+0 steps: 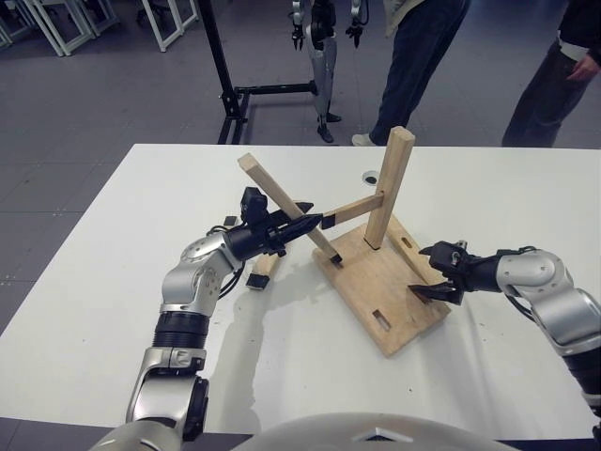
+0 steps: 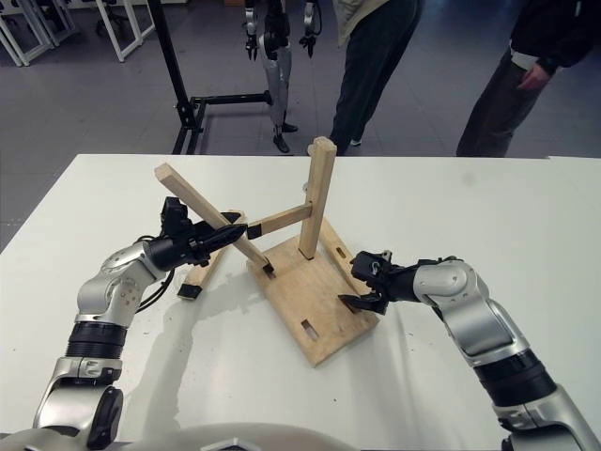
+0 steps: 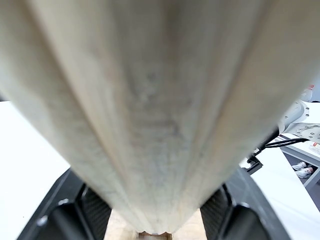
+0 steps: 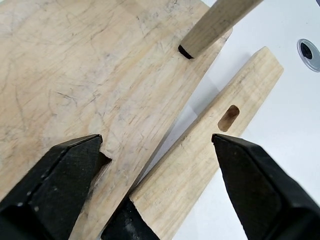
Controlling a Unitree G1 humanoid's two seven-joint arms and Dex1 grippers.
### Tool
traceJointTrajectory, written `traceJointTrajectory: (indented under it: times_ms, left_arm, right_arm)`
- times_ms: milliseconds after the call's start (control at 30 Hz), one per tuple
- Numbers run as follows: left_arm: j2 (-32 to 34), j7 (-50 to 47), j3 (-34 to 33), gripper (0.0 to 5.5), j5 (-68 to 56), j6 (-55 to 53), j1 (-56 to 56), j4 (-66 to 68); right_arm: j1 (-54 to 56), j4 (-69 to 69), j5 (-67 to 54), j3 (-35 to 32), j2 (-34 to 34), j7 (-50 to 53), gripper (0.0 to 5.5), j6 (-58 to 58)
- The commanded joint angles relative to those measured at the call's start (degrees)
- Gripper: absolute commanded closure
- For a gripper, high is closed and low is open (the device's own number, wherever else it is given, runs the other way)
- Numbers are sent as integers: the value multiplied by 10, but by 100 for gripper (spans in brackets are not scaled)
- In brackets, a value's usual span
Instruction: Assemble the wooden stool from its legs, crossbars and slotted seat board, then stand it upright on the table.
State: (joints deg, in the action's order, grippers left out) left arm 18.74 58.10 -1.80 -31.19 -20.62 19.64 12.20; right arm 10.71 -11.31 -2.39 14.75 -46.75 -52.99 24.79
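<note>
Tilted leg [image 1: 268, 183]: your left end effector [image 1: 310, 224] is clamped across it partway down. Its long axis slants from a high end behind the fingers to a dark foot at the seat board's left corner, just past the fingertips.
Upright leg [image 1: 390, 188]: it stands vertical on the seat board, beyond your left fingertips.
Crossbar [image 1: 357, 210]: it runs from the upright leg towards your left fingertips, sloping down slightly.
Seat board [image 1: 371, 282]: pale wood lying flat on the table [image 1: 122, 235] with its slots facing up, between your two end effectors.
Right end effector [image 1: 420, 272]: its jaws are spread and hold nothing. They bracket the board's edge.
Spare leg [image 1: 263, 271]: it lies flat directly under your left end effector and has a black cap.
Left wrist view: close wood grain runs between the dark pads [image 3: 92, 212].
Right wrist view: another loose leg [image 4: 220, 135] with an oval mortise lies just beside the board's edge, between your spread fingers. A leg's dark foot meets the board farther off.
</note>
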Motion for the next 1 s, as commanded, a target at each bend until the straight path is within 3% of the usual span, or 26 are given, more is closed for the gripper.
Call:
traceJointTrajectory:
  times_ms: [33,367,667,1000]
  left_arm:
    - [8,3,17,344,21,-3,-17,9]
    - [15,14,37,344,19,-10,-28,-14]
    - [42,13,13,344,10,-13,-7,-25]
    - [47,-9,7,344,-16,-46,-1,-142]
  right_arm:
    - [12,-7,4,-5,3,1,144,4]
    - [7,-10,5,-7,7,3,144,6]
    - [-10,-17,6,-7,6,12,144,10]
    - [-16,-23,8,-5,3,14,144,15]
